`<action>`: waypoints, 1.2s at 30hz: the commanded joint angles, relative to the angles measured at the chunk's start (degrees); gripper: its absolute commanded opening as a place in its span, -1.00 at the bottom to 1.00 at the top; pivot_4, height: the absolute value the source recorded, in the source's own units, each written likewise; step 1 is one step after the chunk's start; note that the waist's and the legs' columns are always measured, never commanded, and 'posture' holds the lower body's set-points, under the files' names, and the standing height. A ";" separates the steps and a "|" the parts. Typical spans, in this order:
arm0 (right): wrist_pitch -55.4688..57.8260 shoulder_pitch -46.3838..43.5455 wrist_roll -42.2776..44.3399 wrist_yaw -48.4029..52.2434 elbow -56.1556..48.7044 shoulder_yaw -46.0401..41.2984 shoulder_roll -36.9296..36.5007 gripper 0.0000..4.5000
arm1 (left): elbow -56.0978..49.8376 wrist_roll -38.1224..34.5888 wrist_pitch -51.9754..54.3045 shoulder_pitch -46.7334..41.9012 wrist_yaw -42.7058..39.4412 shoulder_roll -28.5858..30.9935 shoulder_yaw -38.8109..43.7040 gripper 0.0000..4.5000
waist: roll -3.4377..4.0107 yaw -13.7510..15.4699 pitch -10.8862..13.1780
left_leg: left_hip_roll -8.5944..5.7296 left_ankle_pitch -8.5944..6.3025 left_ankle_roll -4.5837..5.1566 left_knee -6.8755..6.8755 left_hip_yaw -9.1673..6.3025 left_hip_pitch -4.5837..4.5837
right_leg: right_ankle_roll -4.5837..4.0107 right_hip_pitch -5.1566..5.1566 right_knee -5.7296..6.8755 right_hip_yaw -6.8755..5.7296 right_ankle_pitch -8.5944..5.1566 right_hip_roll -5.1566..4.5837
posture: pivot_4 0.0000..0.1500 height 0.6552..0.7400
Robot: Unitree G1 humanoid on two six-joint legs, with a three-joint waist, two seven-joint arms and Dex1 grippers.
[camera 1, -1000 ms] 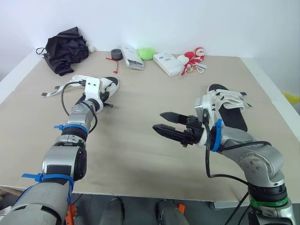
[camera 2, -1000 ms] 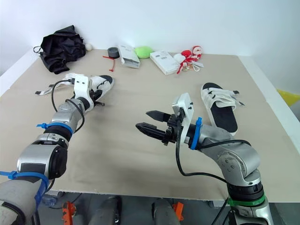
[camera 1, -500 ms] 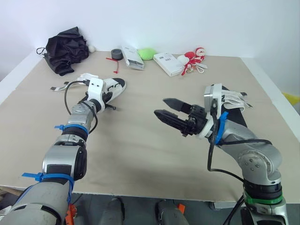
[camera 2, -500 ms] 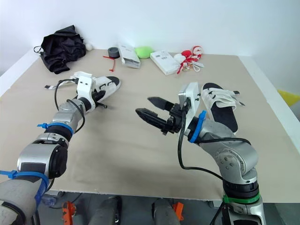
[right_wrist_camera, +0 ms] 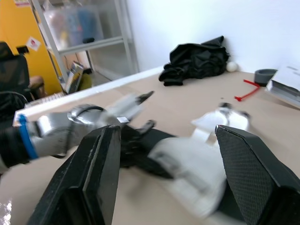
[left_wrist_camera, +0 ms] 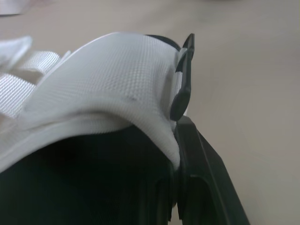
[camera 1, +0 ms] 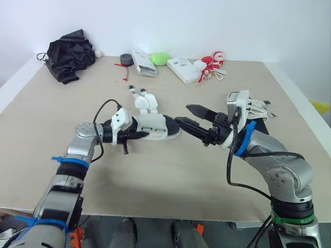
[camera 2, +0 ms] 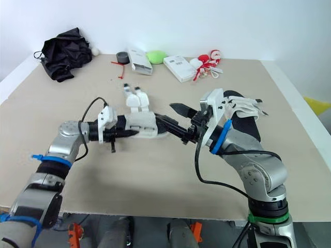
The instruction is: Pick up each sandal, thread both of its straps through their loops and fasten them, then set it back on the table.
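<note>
Gripping one sandal [camera 1: 156, 126] at its end, the left gripper [camera 1: 136, 135] sits at mid frame in the head views, its fingers closed on the edge of the white upper. The sandal lies lengthwise across the centre of the table [camera 1: 165, 181]. Whether it is lifted clear of the surface I cannot tell. Its two straps [camera 1: 143, 98] are unfastened and stick out loose toward the top of the frame. In the left wrist view, the white mesh upper [left_wrist_camera: 108, 84] and a black loop [left_wrist_camera: 185, 79] sit right against one finger [left_wrist_camera: 199, 173].

Right of centre, the right gripper [camera 1: 182, 113] points at the sandal's other end with its jaws spread wide and holding nothing. The tip of its lower finger is just at the sandal, though I cannot tell whether it touches. In the right wrist view, its two fingers [right_wrist_camera: 101, 173] stand far apart, with the sandal seen between them.

A second sandal [camera 2: 243, 111] lies flat at the right of the frame, behind the right wrist, well apart from the first.

Along the top of the frame there are a black cloth [camera 1: 70, 54] at upper left, a tape roll [camera 1: 126, 59], a white box [camera 1: 143, 63], a green lump [camera 1: 160, 58], another white box [camera 1: 184, 70] and a red-and-white toy [camera 1: 212, 64].
</note>
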 commanded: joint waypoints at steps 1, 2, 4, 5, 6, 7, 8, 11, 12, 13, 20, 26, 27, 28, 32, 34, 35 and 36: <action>0.26 0.38 0.43 3.70 0.47 -1.64 -3.47 0.55 | -8.43 -2.77 1.53 3.54 -6.32 3.04 -1.59 -0.99 | 0.00 -0.01 0.00 | 0.00 0.00 0.00 0.02 0.01 0.00 | 0.00 0.00 0.00 0.00 0.00 0.00 | 1.00 0.95; 0.36 0.47 0.50 4.49 0.88 -1.55 -4.13 0.55 | -9.00 -2.95 1.84 4.03 -6.25 3.18 -1.65 -0.99 | 0.00 0.00 0.00 | 0.01 0.00 0.00 0.03 0.01 0.00 | 0.01 0.02 0.00 0.01 0.00 -0.01 | 1.00 0.95; 0.59 0.97 -0.04 6.53 1.65 -0.68 -5.91 0.55 | -11.41 -3.85 2.28 5.69 -6.56 3.28 -1.64 -0.99 | 0.00 0.03 0.00 | 0.01 0.01 0.02 0.07 0.01 0.01 | 0.04 0.02 0.00 0.00 -0.02 -0.01 | 1.00 0.95; 0.79 1.19 -0.24 7.46 2.04 -0.33 -6.64 0.55 | -12.87 -4.45 2.78 6.52 -6.87 3.35 -1.63 -0.99 | 0.00 0.05 0.00 | 0.01 0.02 0.04 0.08 0.01 0.01 | 0.10 0.02 0.00 0.00 -0.05 0.00 | 1.00 0.95; 0.85 1.39 -0.51 8.14 2.43 -0.07 -7.14 0.55 | -14.24 -4.97 3.47 7.29 -7.10 3.47 -1.64 -0.99 | 0.00 0.03 0.00 | 0.01 0.03 0.05 0.08 0.02 0.01 | 0.18 0.02 0.00 0.00 -0.09 -0.01 | 1.00 0.95; 0.79 1.51 -0.67 8.73 2.86 0.12 -7.55 0.55 | -15.52 -5.36 4.27 7.98 -6.97 3.64 -1.69 -0.99 | 0.00 0.02 0.00 | 0.01 0.03 0.05 0.09 0.02 0.01 | 0.21 0.03 0.00 0.01 -0.11 -0.01 | 1.00 0.95; 0.79 1.60 -0.76 9.35 3.23 0.30 -7.84 0.55 | -16.50 -5.45 4.91 8.74 -6.71 3.91 -1.79 -0.99 | 0.00 0.02 0.00 | 0.01 0.03 0.05 0.09 0.02 0.01 | 0.21 0.03 0.00 0.01 -0.11 -0.01 | 1.00 0.95; 0.89 1.63 -1.26 10.88 4.34 0.97 -8.38 0.55 | -17.30 -4.72 5.00 10.53 -5.55 4.14 -1.91 -0.99 | 0.00 0.02 0.00 | 0.04 0.03 0.05 0.08 0.01 0.02 | 0.22 0.02 0.00 0.00 -0.12 0.02 | 1.00 0.95; 1.10 1.51 -1.27 11.28 4.84 1.12 -8.40 0.55 | -17.66 -4.62 4.99 11.07 -5.29 4.10 -1.96 -0.99 | 0.00 0.03 0.00 | 0.04 0.03 0.05 0.08 0.01 0.02 | 0.23 0.02 0.00 0.01 -0.12 0.02 | 1.00 0.95; 1.26 1.40 -1.33 11.68 5.27 1.27 -8.48 0.55 | -18.23 -4.79 5.47 11.63 -5.02 4.00 -2.02 -0.99 | 0.00 0.03 0.00 | 0.04 0.03 0.05 0.08 0.01 0.02 | 0.23 0.02 0.00 0.01 -0.12 0.02 | 1.00 0.95; 0.54 1.97 -4.49 17.66 9.14 4.46 -11.49 0.04 | -21.95 -5.83 8.39 14.39 -2.28 3.08 -3.32 -1.00 | 0.00 0.05 -0.01 | 0.04 0.03 0.05 0.10 0.01 0.04 | 0.26 0.05 0.00 0.01 -0.13 0.02 | 1.00 0.95; -1.85 0.99 -8.27 23.14 12.93 8.83 -11.76 -0.97 | -22.93 -5.99 9.58 14.67 -1.44 3.10 -4.03 -1.00 | 0.02 0.07 -0.02 | 0.03 0.03 0.06 0.13 0.03 0.06 | 0.29 0.07 0.00 0.01 -0.14 0.01 | 1.00 0.95; -2.41 0.24 -9.42 24.23 14.14 10.01 -11.68 -0.97 | -23.11 -6.12 9.79 14.68 -1.42 3.16 -4.11 -1.00 | 0.02 0.07 -0.02 | 0.03 0.03 0.06 0.15 0.03 0.06 | 0.30 0.08 0.00 0.01 -0.14 0.01 | 1.00 0.95; -3.40 -0.98 -11.34 25.87 15.82 12.05 -11.61 -0.97 | -23.25 -6.25 9.95 14.69 -1.44 3.24 -4.17 -1.00 | 0.02 0.04 -0.02 | 0.02 0.03 0.06 0.17 0.04 0.06 | 0.30 0.09 0.00 0.02 -0.14 0.00 | 1.00 0.95; -6.71 -5.15 -17.70 28.95 21.58 17.87 -10.55 -0.97 | -23.62 -6.56 10.39 14.66 -1.46 3.44 -4.45 -1.00 | 0.02 0.08 -0.02 | 0.03 0.04 0.06 0.22 0.05 0.08 | 0.32 0.10 0.00 0.03 -0.12 0.01 | 1.00 0.95; -7.65 -7.32 -20.43 29.56 24.58 20.06 -9.72 -0.97 | -23.84 -6.69 10.60 14.66 -1.30 3.48 -4.53 -1.00 | 0.03 0.04 -0.02 | 0.03 0.04 0.06 0.23 0.07 0.09 | 0.32 0.10 0.00 0.03 -0.10 0.01 | 1.00 0.95; -8.16 -8.02 -21.03 30.54 25.43 20.66 -9.48 -0.97 | -23.95 -6.74 10.71 14.66 -1.21 3.44 -4.57 -1.00 | 0.03 0.08 -0.02 | 0.03 0.04 0.06 0.22 0.07 0.09 | 0.32 0.10 0.00 0.03 -0.10 0.01 | 1.00 0.95; -8.42 -8.82 -21.42 31.61 26.14 21.24 -9.16 -0.97 | -24.07 -6.78 10.78 14.68 -1.14 3.40 -4.61 -1.00 | 0.03 0.11 -0.02 | 0.03 0.04 0.06 0.22 0.06 0.09 | 0.32 0.09 0.00 0.03 -0.10 0.01 | 1.00 0.95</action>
